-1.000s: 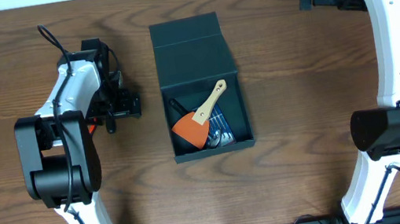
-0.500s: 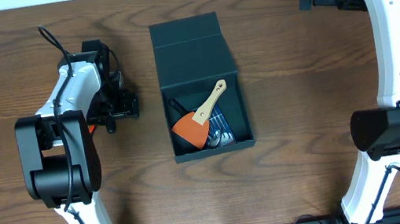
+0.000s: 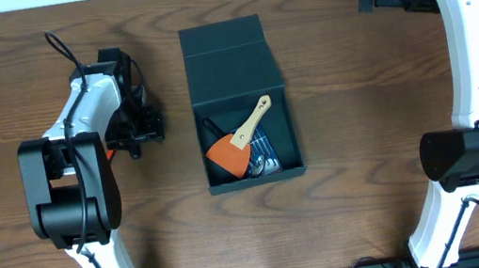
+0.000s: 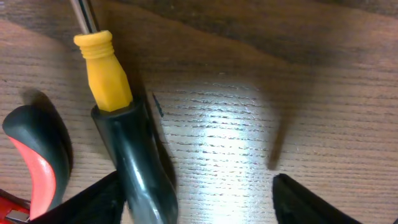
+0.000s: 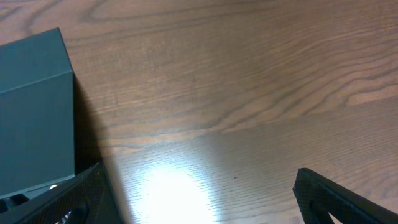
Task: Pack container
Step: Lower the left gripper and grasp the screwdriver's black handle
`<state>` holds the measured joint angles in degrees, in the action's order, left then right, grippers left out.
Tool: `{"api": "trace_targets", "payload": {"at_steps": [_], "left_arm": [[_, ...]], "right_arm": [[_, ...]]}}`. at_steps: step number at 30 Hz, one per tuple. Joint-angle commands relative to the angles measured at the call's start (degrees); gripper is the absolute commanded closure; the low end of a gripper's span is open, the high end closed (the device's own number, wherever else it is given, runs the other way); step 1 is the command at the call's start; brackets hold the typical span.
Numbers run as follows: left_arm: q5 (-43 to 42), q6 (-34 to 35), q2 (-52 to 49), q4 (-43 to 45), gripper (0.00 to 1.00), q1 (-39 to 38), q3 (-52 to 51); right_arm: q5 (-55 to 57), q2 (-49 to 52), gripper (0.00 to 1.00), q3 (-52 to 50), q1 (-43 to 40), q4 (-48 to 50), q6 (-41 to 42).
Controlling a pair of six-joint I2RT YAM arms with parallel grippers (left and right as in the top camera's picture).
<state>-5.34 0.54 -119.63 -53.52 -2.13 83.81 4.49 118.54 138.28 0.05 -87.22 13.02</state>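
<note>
1. While the left gripper [image 4: 193,186] hangs low over the wooden table [image 4: 267,106] at the left of the overhead frame, its jaws stand apart, with a black-and-yellow screwdriver [image 4: 115,106] just beside the left-hand finger
2. A red-and-black handle [image 4: 37,168] lies at the lower left of the left wrist view
3. The container [image 3: 228,59] sits at the centre of the overhead frame, its lid flap open toward the top edge and an orange scraper [image 3: 228,153] inside
4. The right gripper [image 5: 193,186], at the upper right, is spread wide and holds nothing
</note>
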Motion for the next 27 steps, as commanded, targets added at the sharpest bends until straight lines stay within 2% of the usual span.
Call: {"api": "trace_targets", "payload": {"at_steps": [1, 7, 10, 16, 19, 24, 27], "left_arm": [[1.99, 2.34, -0.94, -0.13, 0.3, 0.13, -0.33], [2.19, 3.26, -0.94, -0.09, 0.37, 0.13, -0.33], [3.56, 4.92, -0.94, -0.11, 0.5, 0.15, -0.33], [3.98, 5.9, -0.94, -0.09, 0.55, 0.13, -0.33], [4.98, 7.19, -0.94, -0.13, 0.66, 0.15, -0.33], [4.98, 7.78, -0.94, -0.07, 0.69, 0.15, -0.33], [4.98, 7.78, -0.94, -0.07, 0.78, 0.13, -0.33]], "right_arm": [[-0.04, -0.57, 0.01, 0.63, -0.02, -0.02, 0.66], [-0.04, -0.57, 0.01, 0.63, 0.02, -0.02, 0.66], [-0.04, -0.57, 0.01, 0.63, 0.02, -0.02, 0.66], [-0.04, -0.57, 0.01, 0.63, 0.02, -0.02, 0.68], [-0.04, -0.57, 0.01, 0.63, 0.02, -0.02, 0.66], [-0.02, -0.57, 0.01, 0.63, 0.02, -0.02, 0.68], [-0.04, -0.57, 0.01, 0.63, 0.02, -0.02, 0.66]]}}
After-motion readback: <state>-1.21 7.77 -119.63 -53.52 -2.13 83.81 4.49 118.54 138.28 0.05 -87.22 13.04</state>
